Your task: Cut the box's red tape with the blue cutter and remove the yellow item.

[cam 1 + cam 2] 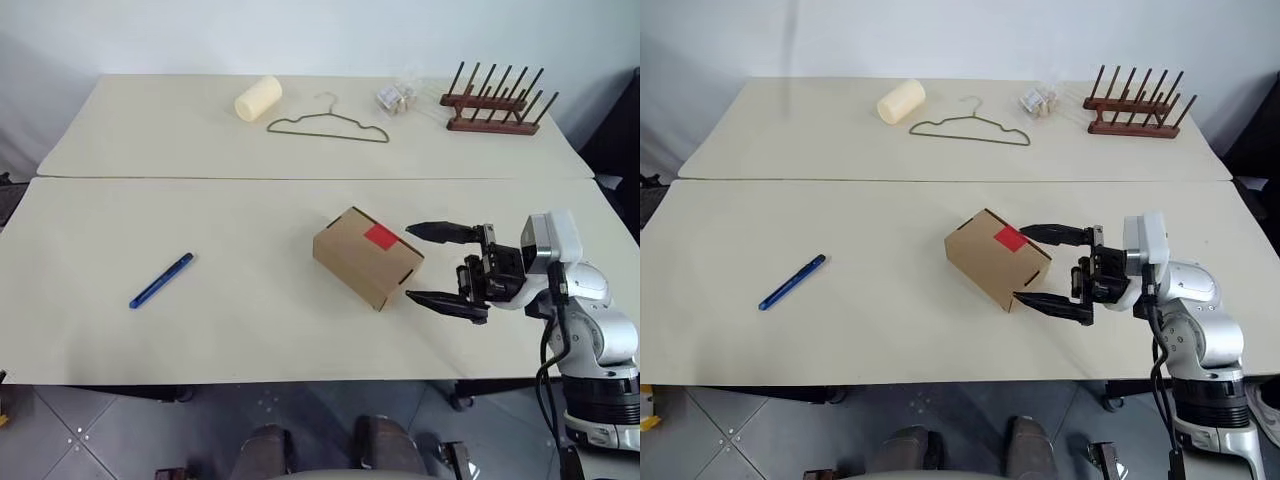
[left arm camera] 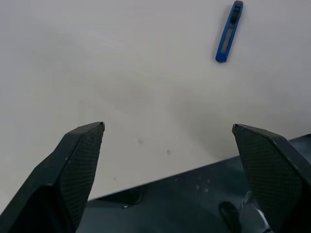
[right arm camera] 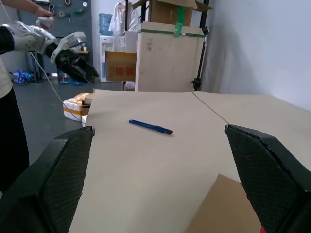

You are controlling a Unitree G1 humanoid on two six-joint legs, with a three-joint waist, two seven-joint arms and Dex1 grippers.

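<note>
The brown box (image 1: 352, 262) lies on the near table a little right of centre, with the red tape (image 1: 381, 237) on its top face. My right gripper (image 1: 408, 262) hovers at the box's right end. It is open, one fingertip on each side of that end, and it grips nothing. Far to the left, the blue cutter (image 1: 161, 280) lies loose on the table. The left wrist view looks past the open left gripper (image 2: 167, 131) at the cutter (image 2: 228, 31) and the table's edge. The yellow item is hidden.
On the far table lie a cream roll (image 1: 258, 98), a wire hanger (image 1: 328, 124), a small clear packet (image 1: 395, 98) and a wooden peg rack (image 1: 497, 103). A seam separates the two tables. A person (image 3: 9, 111) stands at the table's front edge.
</note>
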